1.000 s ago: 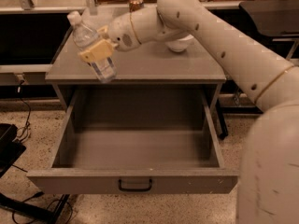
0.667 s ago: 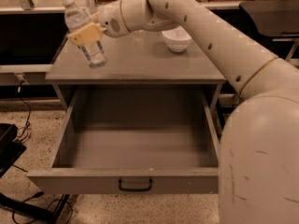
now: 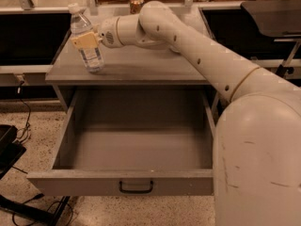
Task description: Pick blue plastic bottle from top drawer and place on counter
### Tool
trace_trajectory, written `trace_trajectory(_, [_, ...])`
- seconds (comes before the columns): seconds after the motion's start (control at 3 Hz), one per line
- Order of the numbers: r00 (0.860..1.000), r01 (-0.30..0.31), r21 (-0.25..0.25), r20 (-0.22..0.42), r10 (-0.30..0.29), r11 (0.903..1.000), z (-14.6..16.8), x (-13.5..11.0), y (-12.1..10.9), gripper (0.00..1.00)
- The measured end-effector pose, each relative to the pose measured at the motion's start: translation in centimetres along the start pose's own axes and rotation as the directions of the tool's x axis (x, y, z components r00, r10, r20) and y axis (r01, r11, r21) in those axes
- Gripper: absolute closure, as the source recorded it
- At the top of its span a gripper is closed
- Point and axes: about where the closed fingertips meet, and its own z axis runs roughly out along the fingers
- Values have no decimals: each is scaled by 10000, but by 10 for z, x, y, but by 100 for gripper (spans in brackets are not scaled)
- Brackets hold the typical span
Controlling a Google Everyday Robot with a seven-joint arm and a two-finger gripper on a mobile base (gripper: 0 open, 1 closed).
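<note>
Arm (image 3: 197, 51) comes in from the right and crosses the counter's (image 3: 141, 67) back-right part, hiding whatever is behind it there. Drawer (image 3: 141, 147) is pulled fully out below the front edge, nothing visible inside, black handle (image 3: 136, 187) centred on the front panel. Bottle (image 3: 92, 58) is near the counter's front-left corner: clear plastic, white cap, pale label with fine print, leaning slightly left at the top. Its base is at the surface, but I can't tell if it's actually resting on it. Tool (image 3: 85, 41) has its tan fingers clamped on the bottle just below the shoulder, from the right side. Copper-coloured can (image 3: 136, 4) sits by the back edge, well clear of the bottle.
</note>
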Motion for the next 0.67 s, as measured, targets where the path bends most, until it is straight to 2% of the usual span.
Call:
trace_trajectory(0.33, [9996, -95, 182, 284, 90, 9998, 6, 11, -5, 100])
trace_trajectory(0.67, [9996, -95, 182, 284, 90, 9998, 5, 8, -5, 100])
